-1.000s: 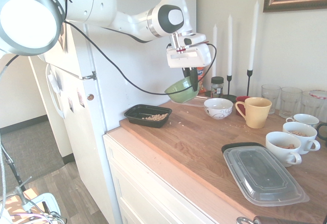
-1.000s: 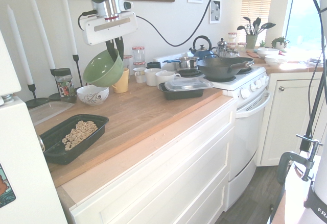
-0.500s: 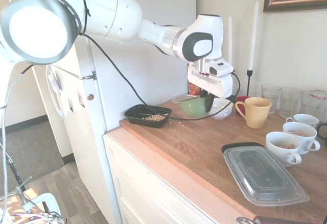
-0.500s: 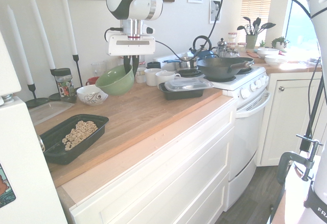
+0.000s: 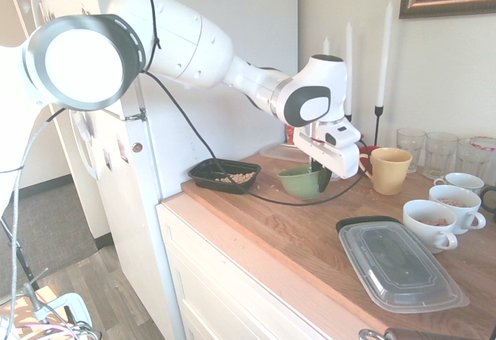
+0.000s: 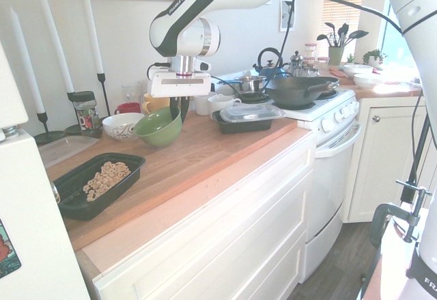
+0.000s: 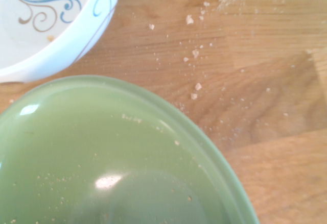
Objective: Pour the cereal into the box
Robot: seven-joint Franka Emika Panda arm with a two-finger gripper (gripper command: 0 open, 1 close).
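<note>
The black tray [image 5: 203, 171] sits at the counter's end by the fridge, with the tan cereal [image 5: 235, 177] heaped inside; the second exterior view shows the tray [image 6: 72, 201] and cereal [image 6: 106, 177] too. The green bowl [image 5: 302, 182] stands upright, low at the counter, an arm's width from the tray. My gripper [image 5: 318, 171] is shut on the bowl's far rim. In the second exterior view the gripper [image 6: 179, 108] pinches the bowl [image 6: 157, 126] from above. In the wrist view the bowl [image 7: 102, 173] holds only crumbs.
A white bowl with blue swirls [image 6: 123, 126] sits just behind the green bowl. A yellow mug [image 5: 387, 170], white mugs [image 5: 434, 225], glasses [image 5: 438, 150] and a clear-lidded container [image 5: 399, 266] stand further along. Candles [image 5: 381, 53] line the wall. Crumbs [image 7: 195, 53] dot the wood.
The arm carried the green bowl away from the tray, turned it from tilted to upright and lowered it to the counter beside the white bowl. The cereal in the tray is unchanged.
</note>
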